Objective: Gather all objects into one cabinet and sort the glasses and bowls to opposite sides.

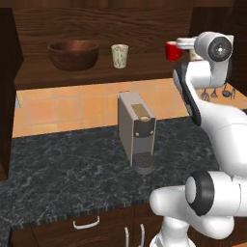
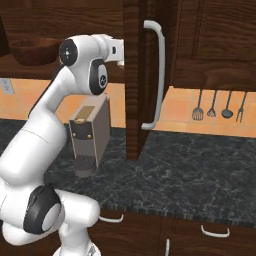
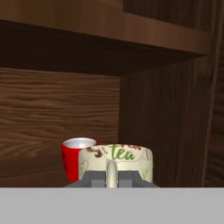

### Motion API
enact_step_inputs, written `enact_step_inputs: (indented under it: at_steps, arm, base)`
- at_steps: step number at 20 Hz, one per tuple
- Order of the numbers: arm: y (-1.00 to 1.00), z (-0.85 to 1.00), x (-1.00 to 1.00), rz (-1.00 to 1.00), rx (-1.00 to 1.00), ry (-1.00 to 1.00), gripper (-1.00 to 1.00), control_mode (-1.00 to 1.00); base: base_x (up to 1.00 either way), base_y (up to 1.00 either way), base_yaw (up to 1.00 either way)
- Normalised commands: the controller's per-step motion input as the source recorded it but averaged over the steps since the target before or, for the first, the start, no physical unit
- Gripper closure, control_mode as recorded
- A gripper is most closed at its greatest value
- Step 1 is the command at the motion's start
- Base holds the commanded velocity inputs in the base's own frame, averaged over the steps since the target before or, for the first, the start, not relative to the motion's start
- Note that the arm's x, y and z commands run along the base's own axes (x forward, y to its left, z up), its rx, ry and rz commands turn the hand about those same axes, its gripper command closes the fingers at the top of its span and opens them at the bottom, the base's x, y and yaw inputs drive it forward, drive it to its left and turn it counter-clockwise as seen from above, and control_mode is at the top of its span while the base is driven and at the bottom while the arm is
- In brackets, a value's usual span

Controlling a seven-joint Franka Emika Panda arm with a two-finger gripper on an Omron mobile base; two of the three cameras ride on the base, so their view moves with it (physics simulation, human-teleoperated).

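Observation:
Inside the dark wood cabinet (image 1: 144,24) my gripper (image 3: 112,174) is shut on the handle of a cream mug (image 3: 127,161) printed with "tea", at the shelf's right end beside the side wall. The mug shows partly behind my hand (image 1: 194,54). A red mug (image 3: 72,159) stands just left of it and a little deeper (image 1: 171,50). A cream glass (image 1: 119,55) stands mid-shelf. The big brown wooden bowl (image 1: 73,54) sits at the left end (image 2: 30,50).
A grey coffee machine (image 1: 137,130) stands on the dark stone counter (image 1: 62,178) below the shelf. The open cabinet door with its long pale handle (image 2: 157,75) juts out right of my arm. Kitchen utensils (image 2: 220,106) hang on the tiled wall.

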Motion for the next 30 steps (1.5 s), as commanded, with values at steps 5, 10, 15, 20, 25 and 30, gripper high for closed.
enact_step_inputs:
  at_steps: [5,10,15,20,25,30]
  arm:
    - [-0.32,-0.41,0.05,0.01,0.01,-0.06,1.0,-1.0]
    - [0.0,-0.48,-0.04,0.0,0.0,-0.12,1.0,-1.0]
    - [0.08,-0.26,-0.26,0.0,0.0,0.01,1.0,-1.0]
    - [0.0,0.29,0.1,-0.03,0.02,0.01,1.0,-1.0]
    - [0.01,0.5,0.4,-0.01,0.0,0.0,1.0,-1.0]
    - [0.0,-0.08,0.54,0.0,0.0,-0.01,1.0,-1.0]
  base:
    - [0.0,0.0,0.0]
    - [0.0,0.0,0.0]
    - [0.0,0.0,0.0]
    - [0.0,0.0,0.0]
    - [0.0,0.0,0.0]
    - [0.0,0.0,0.0]
